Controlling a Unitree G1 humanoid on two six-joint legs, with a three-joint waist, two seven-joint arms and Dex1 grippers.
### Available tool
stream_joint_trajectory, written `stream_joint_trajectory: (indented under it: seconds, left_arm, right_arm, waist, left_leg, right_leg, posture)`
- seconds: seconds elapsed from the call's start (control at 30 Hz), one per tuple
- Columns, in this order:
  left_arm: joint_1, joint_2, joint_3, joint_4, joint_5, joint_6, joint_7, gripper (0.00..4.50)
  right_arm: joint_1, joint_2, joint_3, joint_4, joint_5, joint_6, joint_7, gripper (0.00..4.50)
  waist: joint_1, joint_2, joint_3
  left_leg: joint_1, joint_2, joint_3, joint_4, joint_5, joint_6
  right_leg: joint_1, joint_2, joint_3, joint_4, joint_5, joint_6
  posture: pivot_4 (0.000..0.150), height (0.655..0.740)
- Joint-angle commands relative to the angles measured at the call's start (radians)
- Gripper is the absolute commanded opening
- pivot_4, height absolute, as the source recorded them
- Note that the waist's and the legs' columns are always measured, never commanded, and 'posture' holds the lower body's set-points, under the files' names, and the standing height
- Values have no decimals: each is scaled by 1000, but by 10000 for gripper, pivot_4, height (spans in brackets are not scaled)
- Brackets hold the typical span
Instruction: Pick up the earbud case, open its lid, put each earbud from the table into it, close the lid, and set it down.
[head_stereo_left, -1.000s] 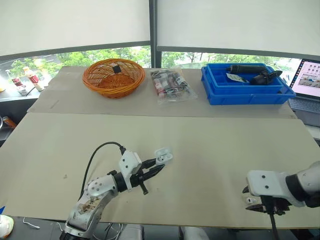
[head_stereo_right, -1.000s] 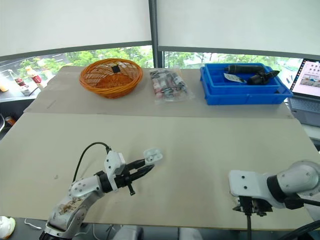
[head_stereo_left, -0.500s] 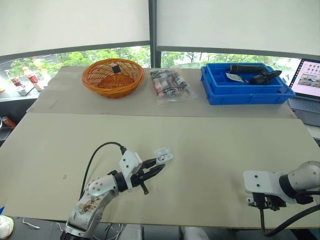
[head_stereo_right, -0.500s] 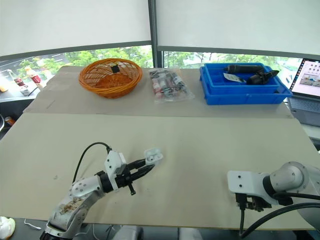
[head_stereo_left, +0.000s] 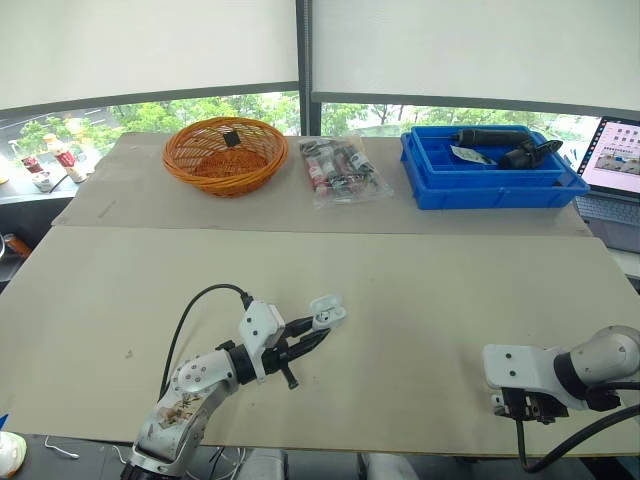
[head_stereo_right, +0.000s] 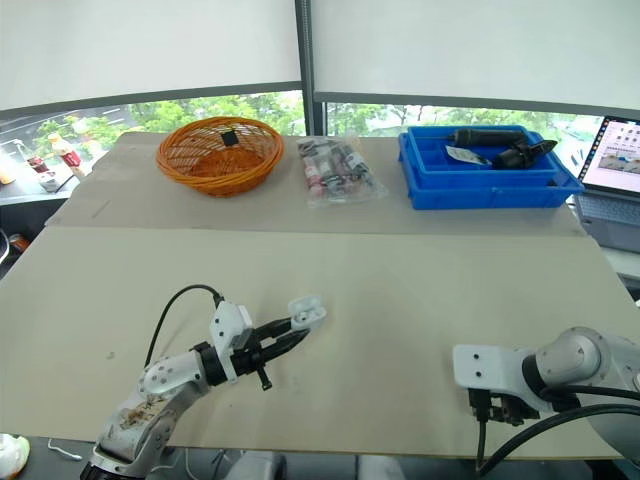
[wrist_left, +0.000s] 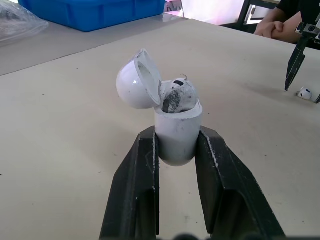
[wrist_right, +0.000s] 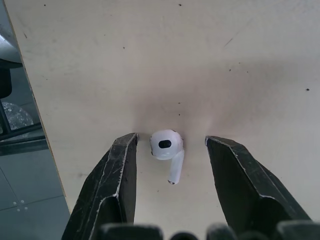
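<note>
Left hand (wrist_left: 177, 137) clamped on the earbud case (wrist_left: 178, 125), lid (wrist_left: 137, 80) flipped open, first earbud (wrist_left: 176, 95) seated inside, right hand (wrist_right: 171, 140) well right of the case, fingers (wrist_right: 112, 175) spread apart either side of second earbud (wrist_right: 165, 145), lying on the bench (head_stereo_left: 400, 280), touching neither.

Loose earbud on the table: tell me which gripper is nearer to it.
Right. The right gripper straddles the earbud, an open finger on each side, not touching. The left gripper is far off to the robot's left, shut on the open case.
</note>
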Motion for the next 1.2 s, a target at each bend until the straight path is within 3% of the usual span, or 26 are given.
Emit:
stream_joint_trajectory:
  seconds: [0.03,0.13,0.4,0.57,0.8,1.0,1.2]
  left_arm:
    - [-2,-2,-1,-40,-8,-9,0,5175]
    - [-4,-5,-4,-36,-8,-13,0,5175]
    - [-43,-22,-4,6,-6,-33,-8,5175]
    - [-103,-52,3,56,-31,-48,-31,5175]
    - [-219,-95,10,148,-42,-42,-54,5175]
    - [-285,-126,30,184,-68,9,-42,5175]
    - [-296,-123,37,175,-87,41,-47,5175]
  right_arm:
    - [-19,5,7,-6,-2,6,-4,12570]
    - [-27,8,8,-6,3,10,-2,3540]
    - [-71,59,-107,-24,97,66,-14,3519]
    - [-211,283,-220,-100,323,202,-114,3519]
    - [-431,741,-230,-213,514,324,-506,3519]
    - [-434,990,-119,-194,468,227,-707,3519]
    - [-420,1045,-20,-114,365,84,-762,3519]
  waist:
    - [-2,-1,0]
    - [-6,-2,0]
    - [0,-2,0]
    - [-2,-2,1]
    - [-1,-3,1]
    - [0,-3,1]
    - [-6,-3,1]
  left_leg:
    - [0,0,0,0,0,0]
    - [0,0,0,0,0,0]
    - [0,0,0,0,0,0]
    - [0,0,0,0,0,0]
    - [-1,0,-1,0,0,0]
    - [-4,0,-2,0,0,0]
    - [-4,0,-2,0,0,-1]
  right_leg:
    - [0,0,0,0,0,0]
    - [0,0,0,0,0,0]
    - [0,0,0,0,0,0]
    - [0,0,0,0,0,0]
    - [-1,1,0,1,0,0]
    - [-4,0,-1,2,0,0]
    - [-5,0,-1,3,0,-1]
  posture:
    - [1500,7054]
    - [1500,7054]
    - [1500,7054]
    - [1500,7054]
    - [1500,7054]
    - [1500,7054]
    - [1500,7054]
